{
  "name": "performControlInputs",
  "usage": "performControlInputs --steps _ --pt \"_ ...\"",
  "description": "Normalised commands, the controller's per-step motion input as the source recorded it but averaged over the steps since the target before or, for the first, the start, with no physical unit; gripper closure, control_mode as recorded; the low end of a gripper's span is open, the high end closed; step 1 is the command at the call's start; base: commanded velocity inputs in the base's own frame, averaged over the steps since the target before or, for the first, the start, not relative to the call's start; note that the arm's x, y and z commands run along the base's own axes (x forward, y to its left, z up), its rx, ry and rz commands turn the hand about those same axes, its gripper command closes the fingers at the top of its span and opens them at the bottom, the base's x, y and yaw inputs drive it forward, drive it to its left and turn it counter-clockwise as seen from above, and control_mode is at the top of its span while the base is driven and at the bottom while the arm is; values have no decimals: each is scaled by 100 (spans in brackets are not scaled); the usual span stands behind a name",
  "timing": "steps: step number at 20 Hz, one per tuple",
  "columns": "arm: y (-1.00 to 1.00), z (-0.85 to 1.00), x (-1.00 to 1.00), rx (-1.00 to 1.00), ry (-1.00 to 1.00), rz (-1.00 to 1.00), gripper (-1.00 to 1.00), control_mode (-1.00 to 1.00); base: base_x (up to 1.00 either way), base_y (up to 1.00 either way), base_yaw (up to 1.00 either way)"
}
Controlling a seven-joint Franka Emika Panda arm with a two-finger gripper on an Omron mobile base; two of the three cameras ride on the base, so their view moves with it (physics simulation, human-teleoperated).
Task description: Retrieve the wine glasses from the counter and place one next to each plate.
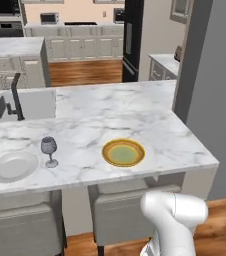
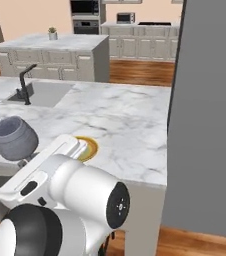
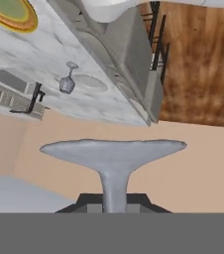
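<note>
One wine glass [image 1: 49, 150] stands upright on the marble island [image 1: 150, 125], just right of the plain white plate [image 1: 12, 166]. The yellow-rimmed plate [image 1: 123, 152] lies further right with nothing beside it. My gripper [image 3: 114, 201] is shut on the thin stem of a second wine glass [image 3: 113, 149], whose round foot spreads across the hand view. That held glass's smoky bowl [image 2: 15, 137] hovers off the island's near edge, left of my arm, which hides part of the yellow-rimmed plate [image 2: 89, 148]. The hand view shows the island inverted, with the standing glass [image 3: 67, 82] and the white plate [image 3: 90, 83].
A sink [image 1: 27, 105] with a black faucet [image 1: 16, 97] sits at the island's far left. Two grey chairs [image 1: 130, 210] are tucked under its near edge. A grey wall [image 1: 210, 100] rises close on the right. A marble counter [image 1: 162, 62] over drawers stands behind.
</note>
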Motion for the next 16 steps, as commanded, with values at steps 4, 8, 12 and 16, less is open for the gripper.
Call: performControlInputs --steps 4,8,12,16 --pt "0 0 0 0 0 0 100 100 -5 95 44" --pt "0 0 0 0 0 0 100 100 -24 38 59" --pt "0 0 0 0 0 0 100 100 36 -51 22" --pt "0 0 0 0 0 0 100 100 100 -24 -7"
